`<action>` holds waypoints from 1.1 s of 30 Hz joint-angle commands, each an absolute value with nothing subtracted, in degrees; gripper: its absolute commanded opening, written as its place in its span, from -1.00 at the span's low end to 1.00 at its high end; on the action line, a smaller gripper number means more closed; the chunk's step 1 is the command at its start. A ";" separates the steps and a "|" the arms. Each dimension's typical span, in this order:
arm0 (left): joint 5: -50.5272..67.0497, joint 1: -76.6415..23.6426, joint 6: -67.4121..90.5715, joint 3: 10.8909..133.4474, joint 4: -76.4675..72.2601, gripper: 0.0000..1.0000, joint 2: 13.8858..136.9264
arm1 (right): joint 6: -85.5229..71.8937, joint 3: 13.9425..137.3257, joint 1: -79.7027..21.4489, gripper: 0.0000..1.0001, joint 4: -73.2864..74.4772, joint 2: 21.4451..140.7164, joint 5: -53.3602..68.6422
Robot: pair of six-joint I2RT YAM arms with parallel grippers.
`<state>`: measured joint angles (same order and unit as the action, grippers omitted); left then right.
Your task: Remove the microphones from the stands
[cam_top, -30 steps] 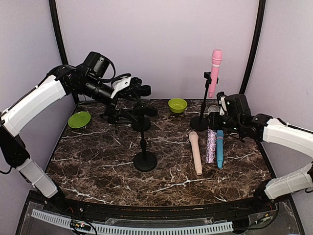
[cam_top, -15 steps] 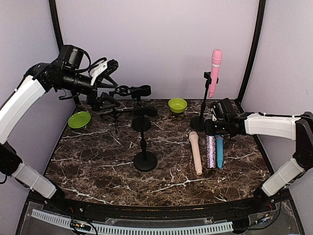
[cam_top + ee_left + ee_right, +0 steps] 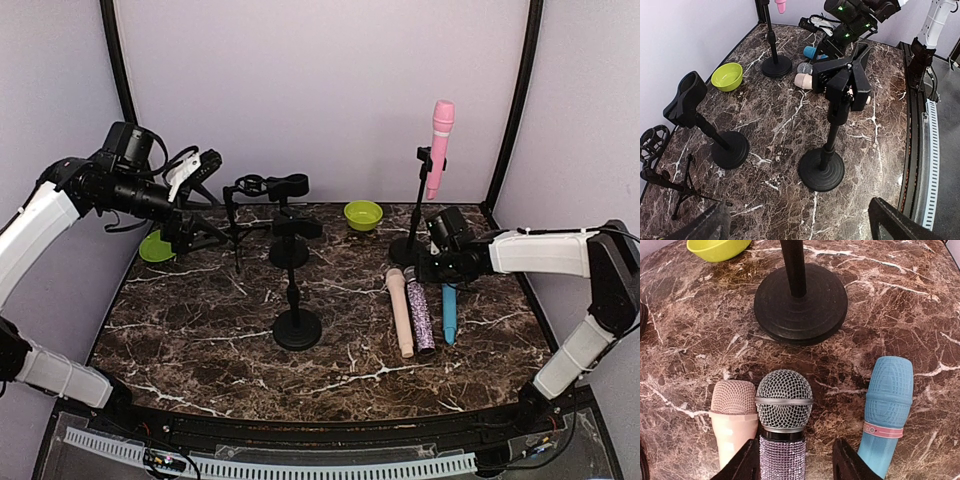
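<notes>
Standing tall at the back right, the pink microphone (image 3: 441,138) is clipped upright at the top of its stand (image 3: 416,205), head up, neither gripper touching it. Down below, the right gripper (image 3: 796,457) is low over the marble table (image 3: 200,330), just in front of that stand's round base (image 3: 800,302). Its jaws are parted and straddle the sparkly silver microphone (image 3: 784,401). The finger (image 3: 747,460) on the left of the wrist view looks pressed against the glitter body, while the other one stands off with a gap, so there is no clamp. That sparkly one lies flat between a beige microphone (image 3: 733,412), right alongside it, and a blue microphone (image 3: 888,400) set a little apart. All three heads point toward the stand's base. Over on the other side, the left gripper (image 3: 205,198) is up in the air above the table's back left corner, fingers spread wide and holding nothing, with a green plate (image 3: 152,250) partly hidden beneath it. Its wrist camera looks across the table at an empty clip stand (image 3: 832,150) in the middle, a second empty stand (image 3: 715,135) beyond it, and a small tripod (image 3: 665,175) by the edge. A green bowl (image 3: 363,214) sits near the back wall, between the middle stands and the pink microphone's stand.
</notes>
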<state>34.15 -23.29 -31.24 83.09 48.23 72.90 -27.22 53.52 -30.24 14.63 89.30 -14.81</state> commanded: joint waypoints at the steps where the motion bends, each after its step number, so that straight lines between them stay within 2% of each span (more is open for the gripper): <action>1: 35.75 -22.86 -29.99 81.48 47.19 0.98 70.86 | -29.21 55.51 -29.88 -0.02 15.47 90.76 -15.64; 5: 36.41 -22.92 -29.73 79.58 46.94 0.98 70.26 | -30.07 55.62 -29.93 -0.03 15.02 87.21 -16.62; 9: 37.19 -22.84 -28.75 77.14 46.19 0.98 69.83 | -28.84 54.45 -32.48 0.24 11.64 79.51 -18.33; 14: 39.13 -22.53 -27.48 75.93 45.14 0.98 69.70 | -25.18 51.25 -40.59 0.42 4.35 70.74 -18.94; 18: 40.76 -21.99 -26.26 74.81 43.01 0.98 70.01 | -24.09 44.23 -50.34 0.48 -10.27 67.57 -17.45; 21: 41.63 -21.22 -24.74 75.37 42.51 0.98 71.34 | -21.27 40.36 -57.22 0.49 -21.89 70.51 -17.73; 25: 44.42 -19.78 -22.89 76.39 42.66 0.98 72.33 | -21.27 42.13 -63.05 0.49 -29.40 79.58 -17.73; 28: 44.79 -18.77 -22.60 76.46 43.00 0.98 72.04 | -21.27 45.94 -66.08 0.49 -32.83 86.58 -17.73; 29: 44.94 -18.39 -22.59 76.46 43.20 0.98 71.88 | -12.86 46.96 -66.73 0.47 -33.85 88.73 -15.27; 33: 45.26 -17.74 -22.46 76.51 43.76 0.98 70.92 | -11.32 50.00 -67.50 0.42 -38.96 95.91 -13.21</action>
<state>43.18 -18.46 -23.40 75.70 43.35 72.49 -16.45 46.33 -66.63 -28.36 91.66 -15.81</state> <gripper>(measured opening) 0.989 0.721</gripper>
